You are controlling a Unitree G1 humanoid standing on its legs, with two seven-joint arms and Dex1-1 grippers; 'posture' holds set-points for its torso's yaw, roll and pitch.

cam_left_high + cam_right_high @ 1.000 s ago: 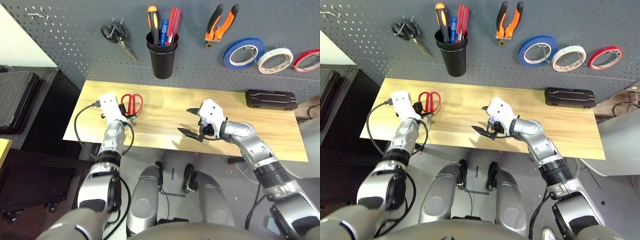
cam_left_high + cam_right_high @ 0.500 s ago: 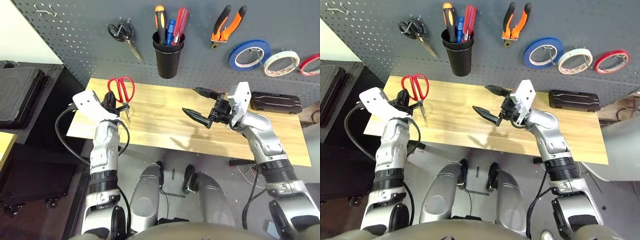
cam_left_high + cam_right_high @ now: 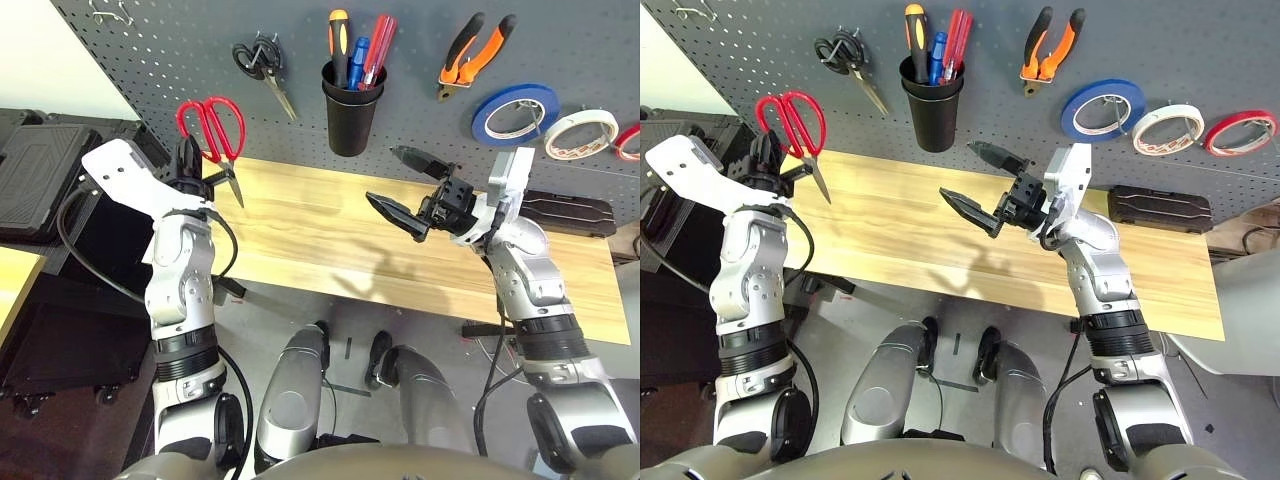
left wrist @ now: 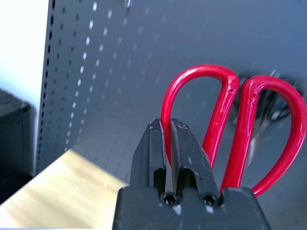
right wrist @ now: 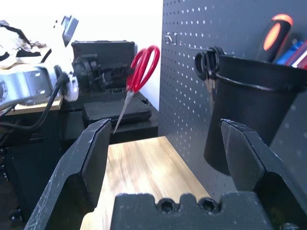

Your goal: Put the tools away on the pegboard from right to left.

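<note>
My left gripper (image 3: 192, 168) is shut on the red-handled scissors (image 3: 209, 130), held up in front of the pegboard (image 3: 150, 60) at its left side, blades pointing down. In the left wrist view its fingers (image 4: 158, 143) pinch one red loop of the scissors (image 4: 201, 73). My right gripper (image 3: 385, 178) hangs open and empty above the middle of the table (image 3: 300, 230). On the board are the pliers (image 3: 475, 50), the white tape roll (image 3: 552, 143) and a black cup (image 3: 352, 115) holding several screwdrivers (image 3: 339, 40).
Black-handled scissors (image 3: 262, 65) hang left of the cup. Blue tape (image 3: 482, 118) and red tape (image 3: 630, 142) flank the white roll. A bare hook (image 3: 105, 12) sits at the board's top left. A black case (image 3: 570, 212) lies on the table's right end.
My left arm has lifted the red scissors off the table up to the pegboard. My right gripper has risen and turned toward the board, still open. The camera view has shifted.
</note>
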